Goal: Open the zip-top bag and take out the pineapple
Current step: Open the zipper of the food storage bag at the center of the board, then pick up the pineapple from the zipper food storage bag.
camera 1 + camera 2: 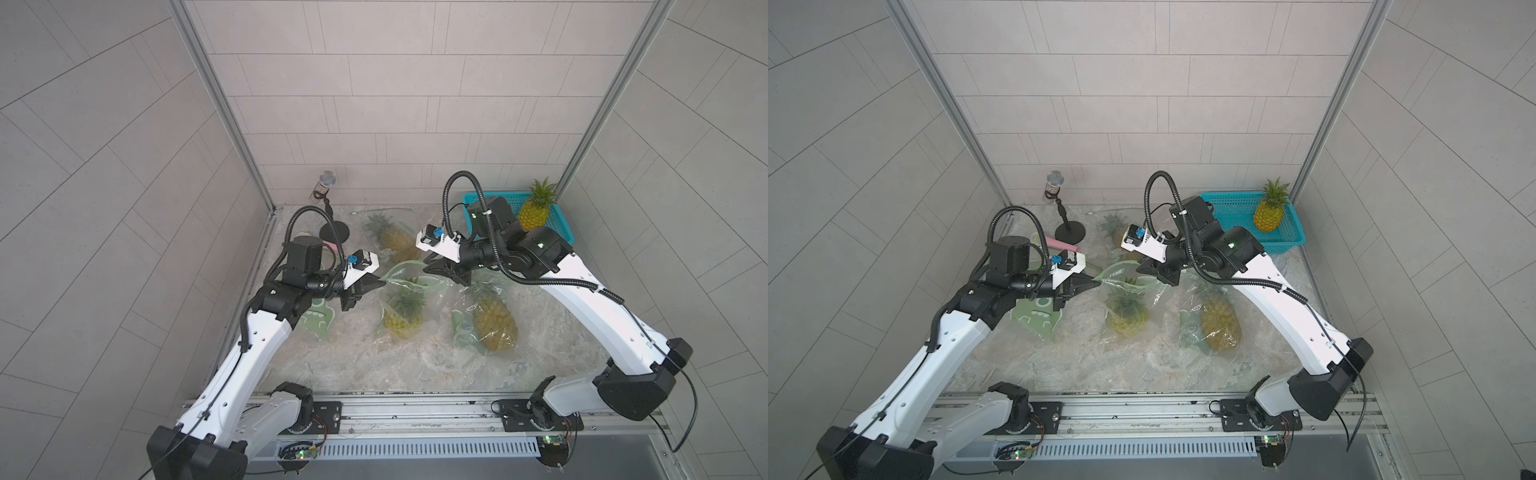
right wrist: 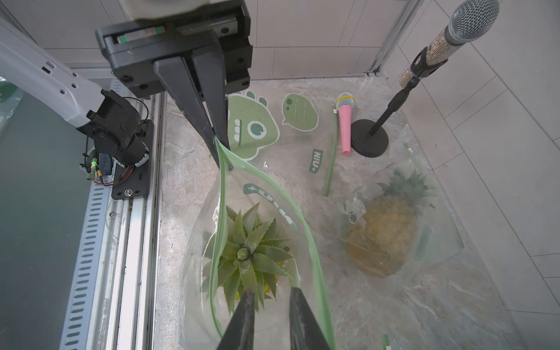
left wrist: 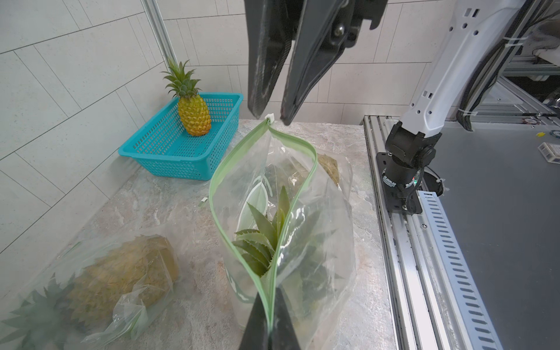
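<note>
While outstretched, left gripper (image 1: 380,284) tight on zip-top bag (image 1: 432,291).

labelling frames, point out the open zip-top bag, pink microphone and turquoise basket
open zip-top bag (image 3: 213,194), left wrist view, on its green zip strip
pink microphone (image 2: 345,127), right wrist view, on its pink handle
turquoise basket (image 3: 175,166), left wrist view, on its mesh side wall
</note>
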You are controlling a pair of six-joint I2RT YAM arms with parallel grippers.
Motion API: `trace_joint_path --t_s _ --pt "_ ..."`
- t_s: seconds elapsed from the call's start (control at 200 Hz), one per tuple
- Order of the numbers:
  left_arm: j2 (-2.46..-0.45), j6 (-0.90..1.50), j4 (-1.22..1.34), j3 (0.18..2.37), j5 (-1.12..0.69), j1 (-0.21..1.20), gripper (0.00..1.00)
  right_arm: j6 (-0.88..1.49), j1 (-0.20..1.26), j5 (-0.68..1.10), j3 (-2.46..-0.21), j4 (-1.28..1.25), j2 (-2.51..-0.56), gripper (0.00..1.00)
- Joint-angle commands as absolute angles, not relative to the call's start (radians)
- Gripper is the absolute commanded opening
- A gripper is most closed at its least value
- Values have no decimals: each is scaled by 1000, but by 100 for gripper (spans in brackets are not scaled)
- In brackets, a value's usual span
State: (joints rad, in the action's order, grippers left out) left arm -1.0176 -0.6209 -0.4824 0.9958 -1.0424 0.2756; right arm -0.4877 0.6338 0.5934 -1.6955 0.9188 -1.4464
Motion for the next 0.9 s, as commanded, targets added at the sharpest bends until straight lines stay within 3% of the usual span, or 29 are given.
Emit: trace_joint_path --t_s 0.0,0.32,0.755,0.896 --pt "-1012 -646 -475 992 -1052 279 0 -508 656 596 -1716 945 -1479 21" --pt "-1012 -649 -479 992 -1048 278 0 -515 675 600 -1724 982 -1546 20" --pt "-1018 -654 -486 993 -1041 279 0 -522 696 653 -1728 1017 -1618 46" --pt "-1019 -659 -490 993 -1039 279 0 -509 703 650 -1725 1005 -1642 49"
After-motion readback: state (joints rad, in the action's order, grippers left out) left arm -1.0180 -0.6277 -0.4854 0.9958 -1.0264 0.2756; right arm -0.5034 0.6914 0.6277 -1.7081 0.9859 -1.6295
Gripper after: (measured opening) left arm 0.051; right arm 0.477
